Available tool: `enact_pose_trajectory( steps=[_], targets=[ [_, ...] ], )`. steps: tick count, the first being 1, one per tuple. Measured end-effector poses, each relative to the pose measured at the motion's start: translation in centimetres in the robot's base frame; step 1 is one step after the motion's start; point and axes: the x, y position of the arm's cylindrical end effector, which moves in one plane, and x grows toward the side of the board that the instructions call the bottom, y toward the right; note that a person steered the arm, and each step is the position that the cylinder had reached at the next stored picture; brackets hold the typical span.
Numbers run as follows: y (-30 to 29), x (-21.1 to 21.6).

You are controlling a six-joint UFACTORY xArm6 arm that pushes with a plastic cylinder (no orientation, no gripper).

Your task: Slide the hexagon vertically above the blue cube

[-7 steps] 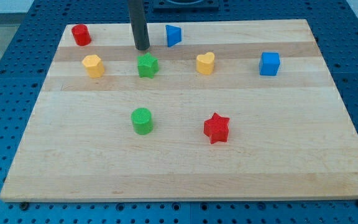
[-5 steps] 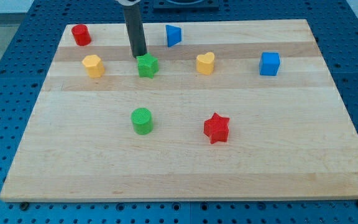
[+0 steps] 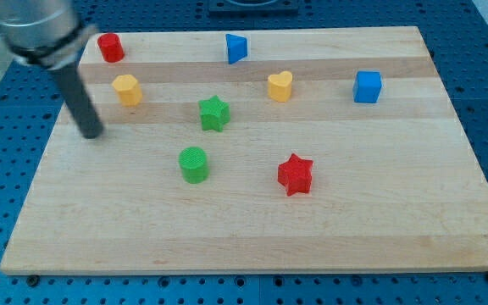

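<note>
The yellow hexagon (image 3: 126, 89) sits at the tabletop's (image 3: 379, 195) left, well apart from the blue cube (image 3: 367, 86); the tip (image 3: 94, 134), a bare rod without fingers, stands below-left of it; it should push rightward from the hexagon's left, passing above the yellow heart (image 3: 280, 85)

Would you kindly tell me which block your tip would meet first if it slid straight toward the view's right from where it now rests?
My tip would probably meet the green star first, or narrowly miss it, passing above the green cylinder.

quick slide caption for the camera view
My tip rests near the board's left edge, below-left of the yellow hexagon, far from the blue cube at the view's right.
</note>
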Motion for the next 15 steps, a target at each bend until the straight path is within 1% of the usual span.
enact_pose_trajectory(
  steps=[1, 2, 3, 4, 5, 6, 7, 8, 9, 10, 11, 12, 13, 14, 15],
  targets=[
    [-1.8, -2.6],
    [0.7, -4.9],
    [6.7, -5.9],
    [11.5, -6.9],
    [8.7, -6.9],
    [4.2, -6.9],
    [1.9, -7.8],
    [4.3, -10.5],
    [13.1, -11.0],
    [19.6, -11.0],
    [16.8, -9.7],
    [17.2, -5.0],
    [21.9, -5.8],
    [24.3, -7.4],
    [22.0, -6.2]
  ],
)
